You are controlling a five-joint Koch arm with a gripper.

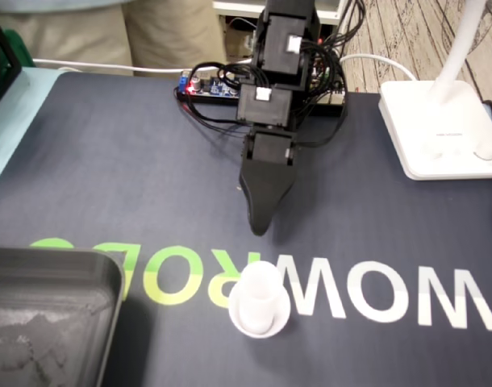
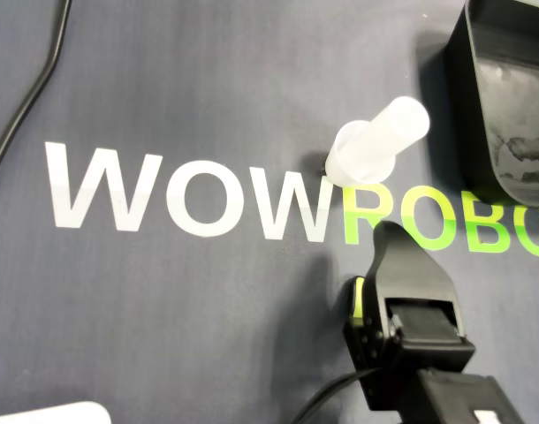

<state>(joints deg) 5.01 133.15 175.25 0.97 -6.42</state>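
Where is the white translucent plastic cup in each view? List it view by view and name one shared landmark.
Fixed view: the white translucent plastic cup stands bottom centre.
Overhead view: the cup sits upper right of centre.
Shared landmark: the WOWROBO lettering, where W meets R.

Fixed view faces arm point(image 1: 276, 89); overhead looks down; both show the cup point(image 1: 260, 300).

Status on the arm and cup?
Claw empty, open or shut unclear. White cup upright on mat, apart from claw. Nothing between them; black tray off to one side.
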